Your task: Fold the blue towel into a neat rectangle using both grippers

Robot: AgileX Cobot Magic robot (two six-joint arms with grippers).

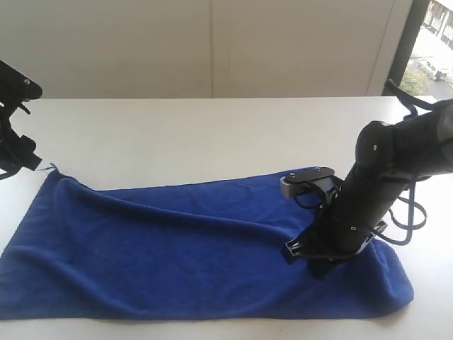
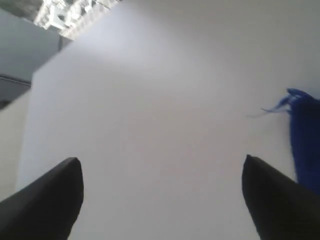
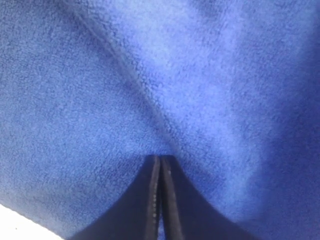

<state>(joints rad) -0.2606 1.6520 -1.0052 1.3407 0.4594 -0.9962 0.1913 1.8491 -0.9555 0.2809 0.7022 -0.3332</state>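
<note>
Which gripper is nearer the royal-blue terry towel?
Right. The right gripper is down on the royal-blue terry towel near its right end, jaws shut on a crease. The left gripper hangs open over the bare white table beside a towel corner, not touching.

Rumpled blue towel [image 1: 177,262] lies spread; right pincer [image 3: 160,159] pinches its fold; left pincer [image 2: 161,160] gapes near its corner.

white table [image 1: 212,134], pale panelled wall [image 1: 212,42], daylit window [image 1: 435,49] right
</note>
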